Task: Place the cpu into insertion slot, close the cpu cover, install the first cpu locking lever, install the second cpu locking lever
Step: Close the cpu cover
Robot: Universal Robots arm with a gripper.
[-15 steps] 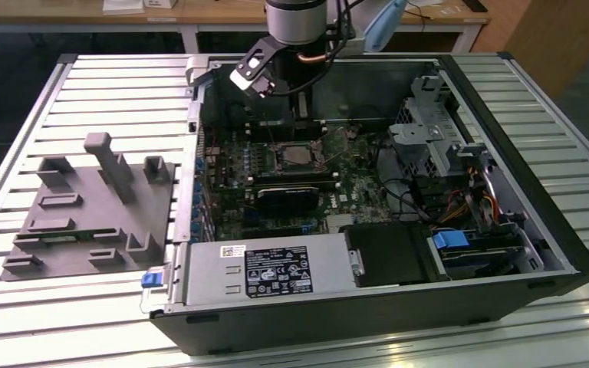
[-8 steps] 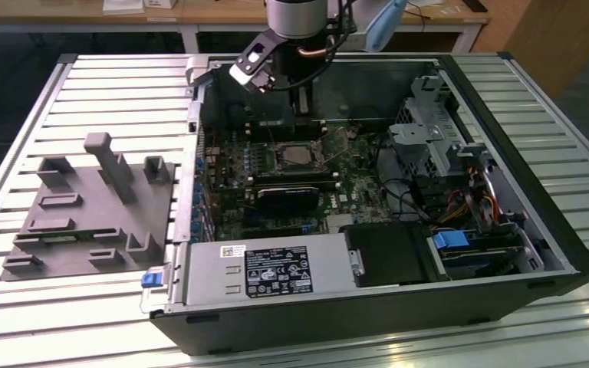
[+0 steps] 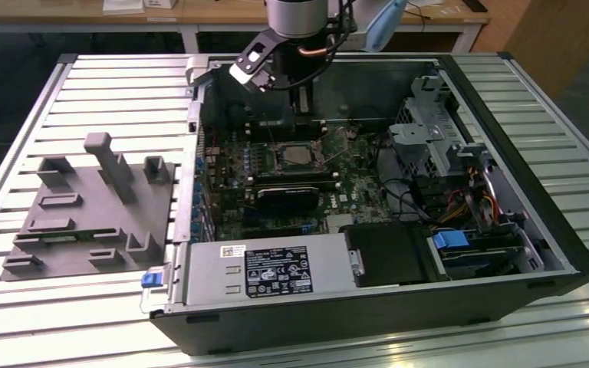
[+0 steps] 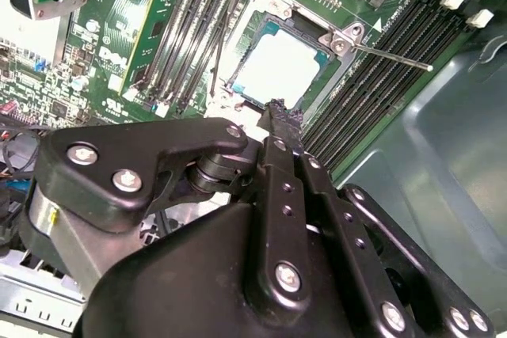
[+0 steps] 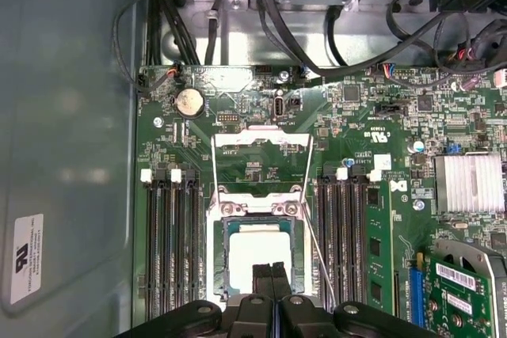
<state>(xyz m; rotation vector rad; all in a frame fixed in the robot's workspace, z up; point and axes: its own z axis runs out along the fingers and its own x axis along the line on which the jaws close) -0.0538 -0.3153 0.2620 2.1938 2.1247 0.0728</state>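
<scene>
The open computer case [image 3: 376, 316] lies on its side with the green motherboard [image 5: 364, 116] facing up. The gripper [image 5: 272, 273] hangs low over the socket area, its jaws pressed together with nothing between them.

In the first wrist view the cover [image 5: 261, 140] is still swung open and lies back on the board, well clear of the slot [image 5: 227, 263]. The chip [image 5: 255, 249] sits inside the slot. It looks flat and square to the frame, and the fingertips [image 4: 277, 112] hover at its near edge.

The work seems to stand at closing the cover. That likely goes best by pushing on the metal frame, never on the chip's top, and swinging it down evenly about its hinge. One thin wire lever [image 4: 392, 56] juts out beside the slot and should be kept from catching under the plate.
</scene>
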